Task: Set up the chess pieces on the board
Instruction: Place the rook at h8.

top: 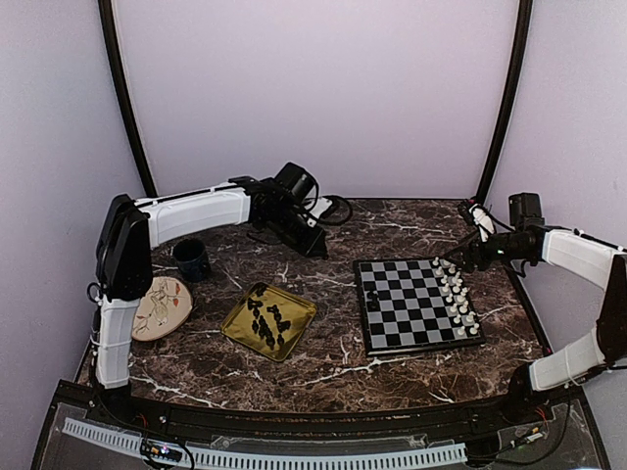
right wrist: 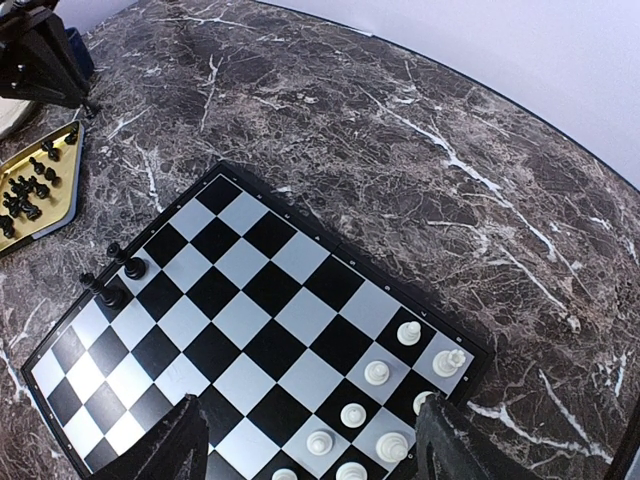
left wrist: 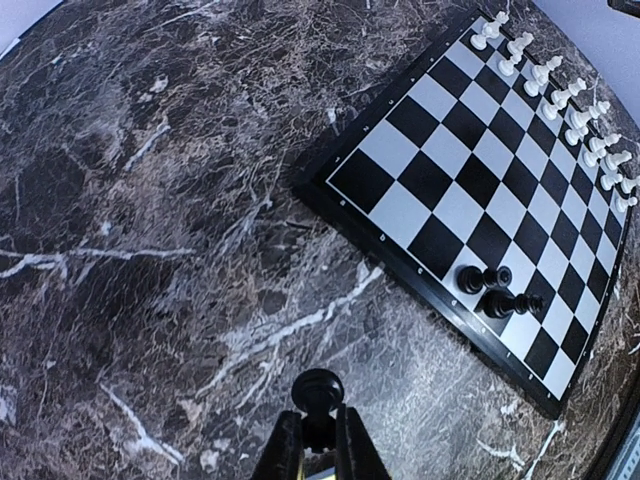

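Observation:
My left gripper (left wrist: 320, 425) is shut on one black chess piece (left wrist: 319, 392), held over bare marble off the board's (left wrist: 450, 170) rim. From above, this gripper (top: 315, 247) hangs between the gold tray (top: 227, 326) and the board (top: 411, 313). Two black pieces (left wrist: 485, 280) stand on the board's left edge (top: 372, 299). White pieces (top: 456, 294) line its right side in two rows. My right gripper (right wrist: 310, 460) is open above those white pieces (right wrist: 378, 372), holding nothing. Several black pieces (top: 266, 323) lie in the tray.
A dark blue cup (top: 191, 258) and a round floral plate (top: 162, 305) sit at the left, near the left arm. Cables (top: 333, 208) lie at the front of the table. The gold tray (right wrist: 70, 175) shows at the left of the right wrist view.

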You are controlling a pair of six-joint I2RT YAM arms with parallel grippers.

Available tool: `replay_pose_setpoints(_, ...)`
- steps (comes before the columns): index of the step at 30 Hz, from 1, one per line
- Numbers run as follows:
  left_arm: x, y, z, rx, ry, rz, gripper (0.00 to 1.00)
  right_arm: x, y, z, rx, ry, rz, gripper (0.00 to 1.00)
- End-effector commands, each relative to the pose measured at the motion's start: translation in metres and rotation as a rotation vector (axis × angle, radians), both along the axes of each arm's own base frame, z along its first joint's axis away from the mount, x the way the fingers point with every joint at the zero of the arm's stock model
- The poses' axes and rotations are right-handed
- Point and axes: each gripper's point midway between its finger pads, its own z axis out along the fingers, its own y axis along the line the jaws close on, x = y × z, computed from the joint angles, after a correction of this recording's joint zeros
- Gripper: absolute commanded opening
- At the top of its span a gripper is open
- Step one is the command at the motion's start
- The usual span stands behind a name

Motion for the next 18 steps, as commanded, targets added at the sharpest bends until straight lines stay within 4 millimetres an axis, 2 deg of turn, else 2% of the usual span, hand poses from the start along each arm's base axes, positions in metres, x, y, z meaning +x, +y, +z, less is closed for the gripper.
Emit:
replay_pose_setpoints(1, 0.013, -0.029, 0.013, -0.067, -0.042, -0.038, 0.07, 0.002, 0.001, 0.012, -0.004, -0.039, 0.006, 0.71)
replay_pose_setpoints(6, 0.024, -0.052, 0.002, -0.087, -0.054, -0.059, 0.07, 0.002, 0.000, 0.012, -0.009, -0.040, -0.001, 0.71)
replay_pose_setpoints(18, 0.028, -0.098, -0.026, -0.143, -0.057, -0.088, 0.08, 0.003, 0.000, 0.012, -0.012, -0.042, -0.002, 0.71)
